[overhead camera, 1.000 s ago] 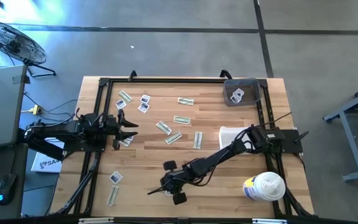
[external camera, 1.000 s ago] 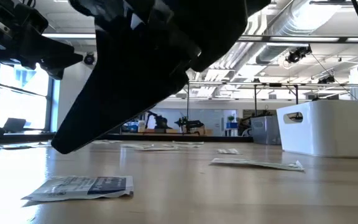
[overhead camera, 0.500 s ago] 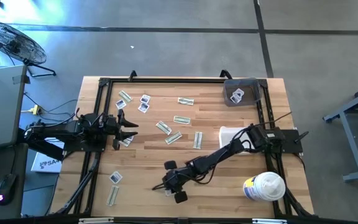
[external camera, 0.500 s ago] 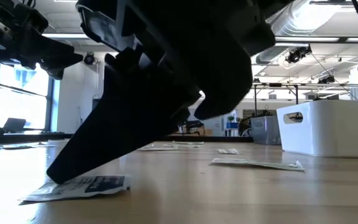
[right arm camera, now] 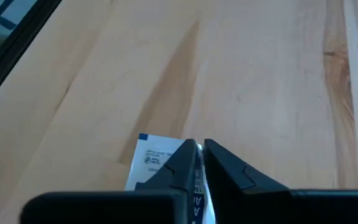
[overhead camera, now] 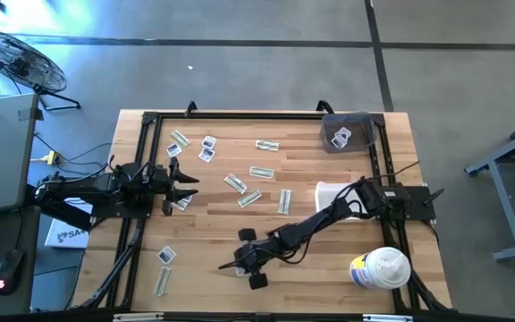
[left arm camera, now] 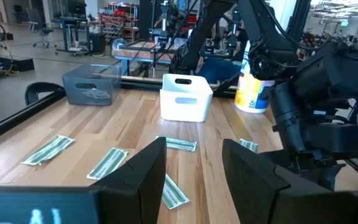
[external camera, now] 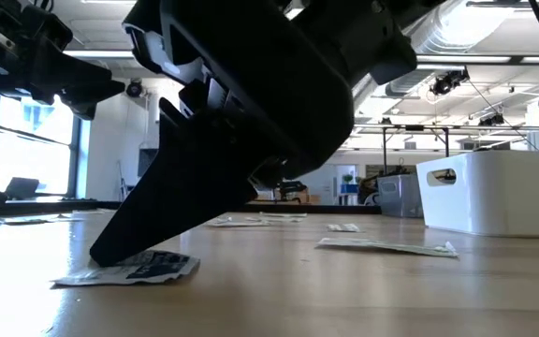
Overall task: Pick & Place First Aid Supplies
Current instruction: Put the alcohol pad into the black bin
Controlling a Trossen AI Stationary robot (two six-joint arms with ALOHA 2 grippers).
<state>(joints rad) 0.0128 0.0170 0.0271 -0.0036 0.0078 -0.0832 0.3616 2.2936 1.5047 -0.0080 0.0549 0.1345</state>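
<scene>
Smooth wooden table point(overhead camera: 329, 241); paper sachet point(right arm camera: 157, 158)

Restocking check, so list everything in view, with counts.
strip wrappers: at least seven, pale greenish-white, scattered over the table
square sachets: at least six, white with blue print; four loose, one in the grey bin, one at the right gripper
pinched sachet: one, white, near table edge
grey bin: one, far right corner
white bin: one, right side
tub: one, white, yellow-blue label, near right corner
table: one, wood
fan: one, on the floor
left gripper: open, left side
right gripper: shut on pinched sachet
</scene>
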